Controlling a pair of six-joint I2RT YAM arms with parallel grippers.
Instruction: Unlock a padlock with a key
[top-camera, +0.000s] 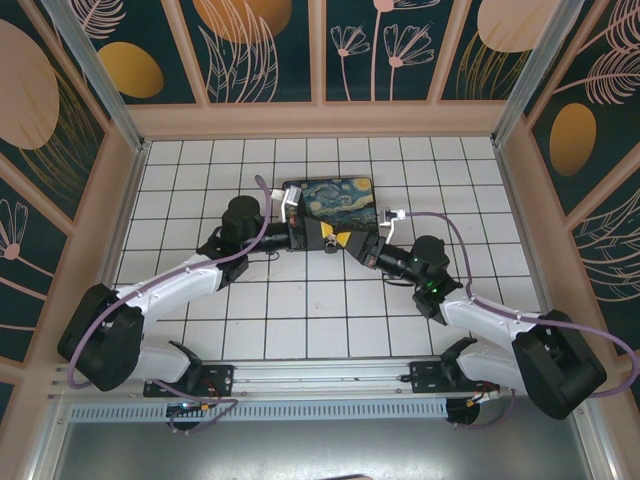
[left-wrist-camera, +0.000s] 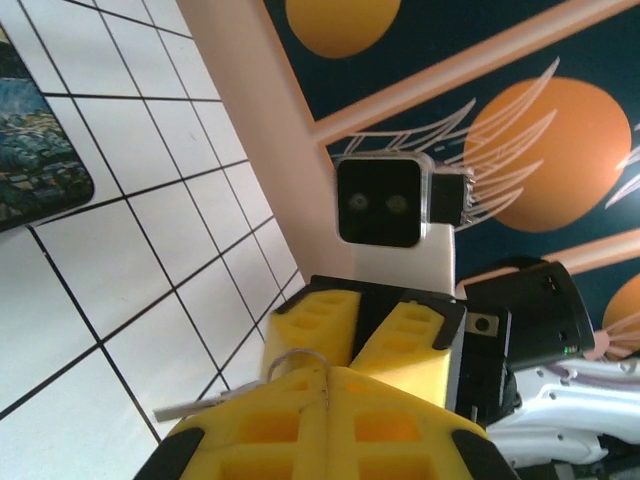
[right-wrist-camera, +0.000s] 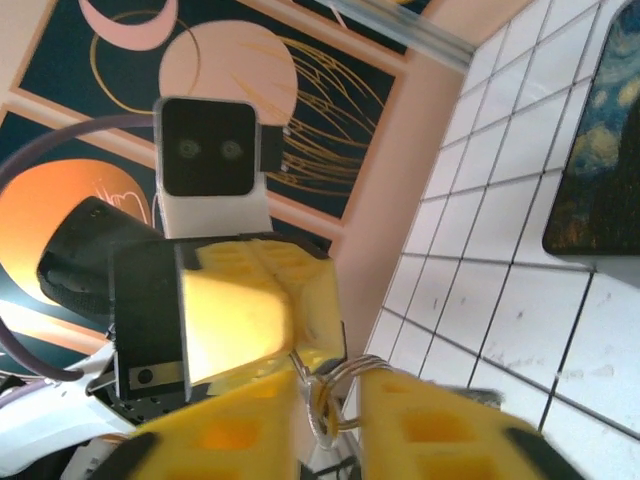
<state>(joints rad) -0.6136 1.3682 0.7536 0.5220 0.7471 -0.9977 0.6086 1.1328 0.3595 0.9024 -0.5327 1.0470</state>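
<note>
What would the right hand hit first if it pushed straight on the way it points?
The left hand, shut on a wire ring and facing it tip to tip. That ring reaches in between the right hand's parted fingers, so the gap looks very small, though depth is hard to judge.

No text, label, brand, number or sign can be read on any surface in view. The box lid (top-camera: 328, 205), at 12 o'clock on the tiled floor, carries a swirling night-sky painting without lettering. The wall panels (top-camera: 265, 45) carry plant and disc motifs without lettering.
</note>
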